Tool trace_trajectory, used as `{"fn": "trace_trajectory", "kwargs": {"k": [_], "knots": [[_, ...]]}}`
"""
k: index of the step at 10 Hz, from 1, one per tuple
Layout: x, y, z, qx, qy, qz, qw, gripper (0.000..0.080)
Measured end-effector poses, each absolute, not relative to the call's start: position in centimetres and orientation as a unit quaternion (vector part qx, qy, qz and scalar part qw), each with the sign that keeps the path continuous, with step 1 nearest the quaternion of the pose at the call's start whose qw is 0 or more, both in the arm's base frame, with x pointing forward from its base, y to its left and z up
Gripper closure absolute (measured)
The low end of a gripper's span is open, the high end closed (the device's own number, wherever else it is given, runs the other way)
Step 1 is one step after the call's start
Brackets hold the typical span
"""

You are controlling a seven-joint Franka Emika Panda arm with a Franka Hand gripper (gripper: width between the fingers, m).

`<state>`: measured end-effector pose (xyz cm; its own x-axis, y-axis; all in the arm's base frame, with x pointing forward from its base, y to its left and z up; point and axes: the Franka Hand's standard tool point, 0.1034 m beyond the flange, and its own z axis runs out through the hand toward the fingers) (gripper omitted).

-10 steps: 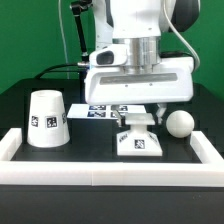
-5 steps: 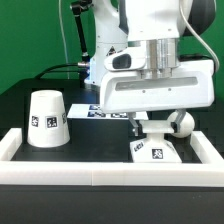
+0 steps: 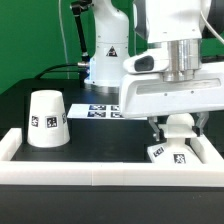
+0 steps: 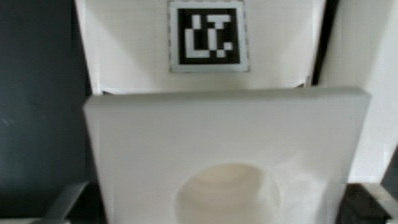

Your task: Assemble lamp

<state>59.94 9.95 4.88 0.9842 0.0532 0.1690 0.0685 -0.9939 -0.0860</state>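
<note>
The lamp base (image 3: 170, 153), a small white block with tags, sits on the table at the exterior view's right, close to the white rail. My gripper (image 3: 177, 128) stands over it, shut on the base's upper part. In the wrist view the base (image 4: 222, 130) fills the picture, with a tag on its far part and a round socket near the jaws. The cone shade (image 3: 45, 118) stands upright at the exterior view's left. The bulb shows between the fingers, partly hidden behind the base's top.
A white rail (image 3: 100, 171) runs along the front and sides of the black table. The marker board (image 3: 101, 110) lies flat behind the middle. The arm's base stands at the back.
My gripper has moved toward the exterior view's right with the base in it. The bulb, in plain view before, is now partly covered by the base's top and the gripper. The shade has not moved.
</note>
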Motion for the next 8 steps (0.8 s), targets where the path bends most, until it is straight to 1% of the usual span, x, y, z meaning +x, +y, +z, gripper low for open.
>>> {"fn": "trace_trajectory", "kwargs": {"k": [3,4,5,6,8], "knots": [[60.3,10.0,5.0,-0.995,-0.027,-0.086,0.046,0.0255],[60.4,9.9,5.4,-0.995,-0.028,-0.088,0.046,0.0255],[60.4,9.8,5.6,-0.995,-0.027,-0.089,0.046,0.0135],[60.1,9.8,5.8,-0.995,-0.025,-0.091,0.046,0.0107],[59.2,9.5,6.0,-0.995,-0.022,-0.089,0.045,0.0102]]}}
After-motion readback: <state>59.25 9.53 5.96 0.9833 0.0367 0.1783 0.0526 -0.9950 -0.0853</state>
